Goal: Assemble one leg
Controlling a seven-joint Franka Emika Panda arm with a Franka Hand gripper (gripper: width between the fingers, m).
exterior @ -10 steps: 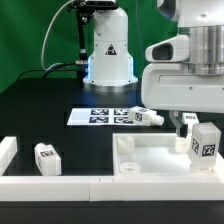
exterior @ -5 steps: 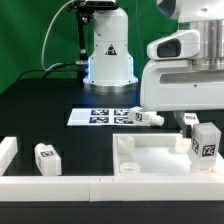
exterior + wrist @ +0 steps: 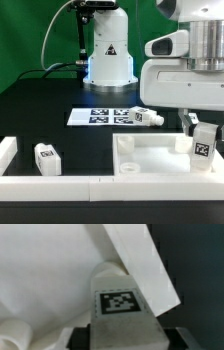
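Leg [image 3: 203, 142] stands held at the tabletop's [image 3: 150, 160] corner on the exterior view's right, the pincer [image 3: 118, 332] clamped on its sides. If it sits off the socket, pressing down could tilt or jam it. Nothing lies inside the tabletop's rim but this leg; a spare leg [image 3: 46, 158] stands on the surface.

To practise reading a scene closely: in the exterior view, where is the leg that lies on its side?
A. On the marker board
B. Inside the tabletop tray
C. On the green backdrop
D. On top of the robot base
A: the tipped leg rests on the marker board's end toward the exterior view's right.
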